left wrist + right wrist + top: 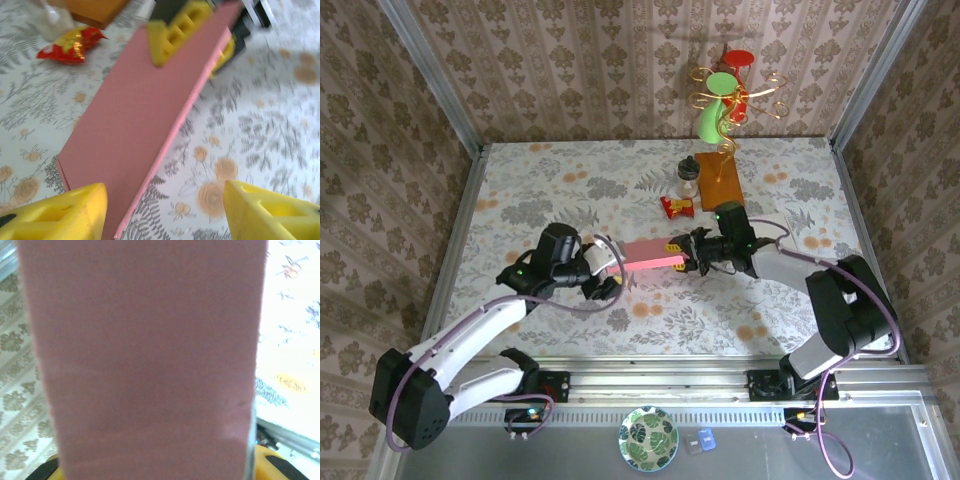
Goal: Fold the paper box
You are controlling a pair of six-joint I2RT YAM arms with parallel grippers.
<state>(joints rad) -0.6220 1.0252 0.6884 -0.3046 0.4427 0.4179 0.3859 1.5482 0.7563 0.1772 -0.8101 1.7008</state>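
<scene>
"The right gripper (200, 41) is pinching the far end of the flat pink card paper box (135, 125), one yellow finger (172, 32) on top, another underneath."

"And the left gripper (165, 202)?"

"Spread wide. The box's near end lies mostly beyond one of its yellow fingers, well clear of the other."

"Where's the box, then?"

"Mid-table, stretched between the two arms over the floral-patterned table (520, 190). Just behind it lies a red-and-yellow snack packet (677, 207), then an orange wooden block (720, 180)."
</scene>
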